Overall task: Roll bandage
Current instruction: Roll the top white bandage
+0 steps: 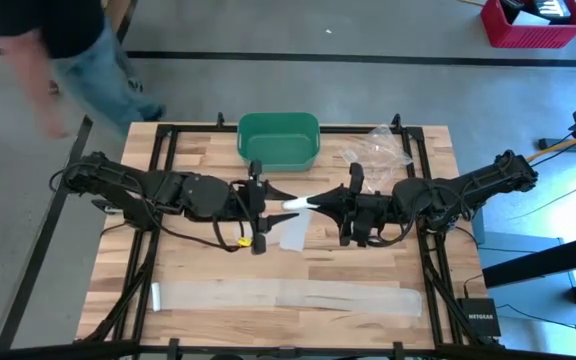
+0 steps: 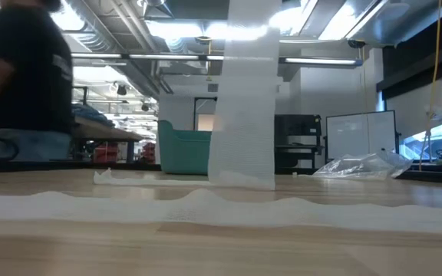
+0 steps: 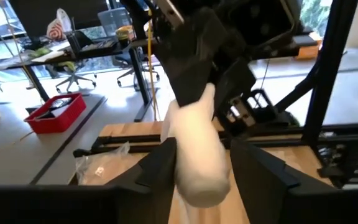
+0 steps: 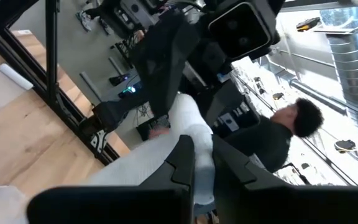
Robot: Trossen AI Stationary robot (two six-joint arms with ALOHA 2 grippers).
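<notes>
Table [image 1: 198,330] carries a separate flat bandage along the front edge; a tail hangs from the roll [image 1: 298,202] held mid-air betw. my arms. Right gripper [image 1: 320,199] pinches roll tight as anchor. Left gripper [image 1: 276,191] straddles the roll, fingers apart, prob. regripping to turn it.

Green bin [image 1: 279,139] at table's far edge; crumpled plastic bag [image 1: 376,150] beside.

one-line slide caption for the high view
Both grippers, left gripper and right gripper, meet mid-table on a bandage roll, its tail hanging toward the table.
</notes>
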